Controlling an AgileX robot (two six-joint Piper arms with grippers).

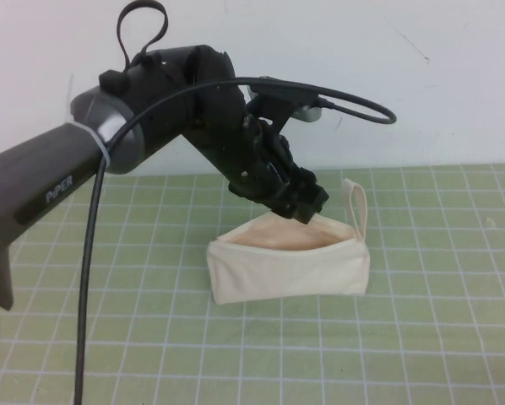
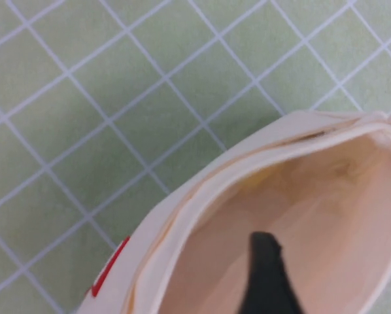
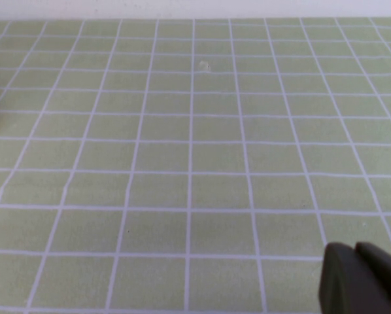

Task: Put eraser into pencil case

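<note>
The cream-white pencil case (image 1: 288,272) stands on the green grid mat with its zip open upward and a loop strap (image 1: 356,202) at its right end. My left gripper (image 1: 310,209) reaches down from the left and sits at the open mouth, near the far rim. In the left wrist view I look into the pale pinkish lining (image 2: 326,216); one dark finger (image 2: 267,268) shows inside the mouth, with a wide bare gap beside it, so the jaws stand open. The eraser is not visible. My right gripper (image 3: 354,247) is shut and empty over bare mat, outside the high view.
The green grid mat (image 1: 421,337) covers the table up to a white wall (image 1: 404,67) behind. The left arm's black cable (image 1: 90,278) hangs down at the left. A red mark (image 2: 109,275) shows on the pouch's outer side.
</note>
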